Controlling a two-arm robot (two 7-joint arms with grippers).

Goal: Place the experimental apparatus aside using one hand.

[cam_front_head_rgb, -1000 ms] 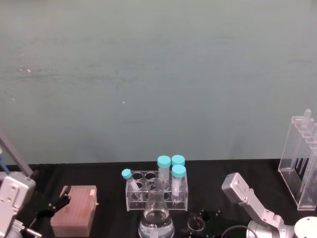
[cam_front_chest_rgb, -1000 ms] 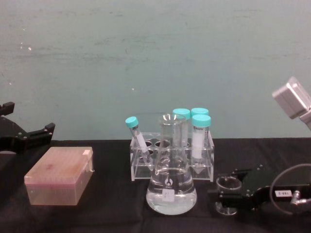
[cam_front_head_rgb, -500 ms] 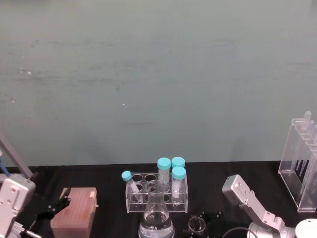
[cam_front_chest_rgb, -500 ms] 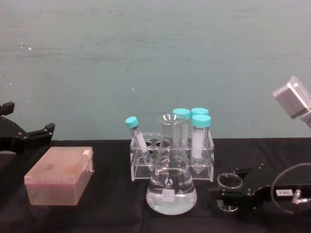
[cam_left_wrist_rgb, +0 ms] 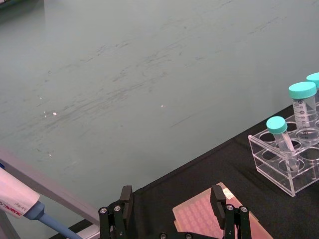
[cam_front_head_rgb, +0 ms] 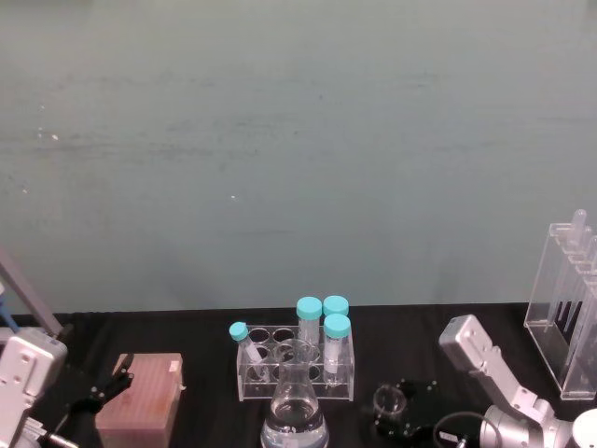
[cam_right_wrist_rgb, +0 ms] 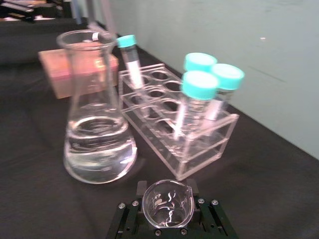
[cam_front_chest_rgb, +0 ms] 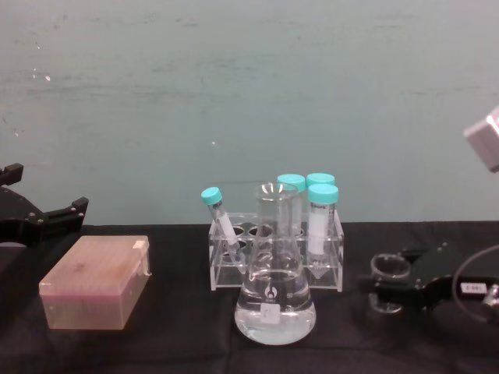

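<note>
A black desk (cam_front_chest_rgb: 156,343) stands before a pale green wall. Toward the desk's right edge, near the front, the right pincer (cam_front_chest_rgb: 394,282) is clenched around a small glass beaker (cam_right_wrist_rgb: 167,203), one finger on either side of its wall (whether the beaker's base touches the desk cannot be told). Just left of it, at the middle of the front edge, stands a conical flask (cam_front_chest_rgb: 274,300) holding clear liquid. Behind the flask sits a clear tube rack (cam_front_chest_rgb: 226,273) with four teal-capped tubes. A tall acrylic stand (cam_front_head_rgb: 567,313) rises at the right edge. Near the left edge, the left pincer (cam_left_wrist_rgb: 172,198) hangs released, fingers spread, over a pink box (cam_front_chest_rgb: 93,282).
</note>
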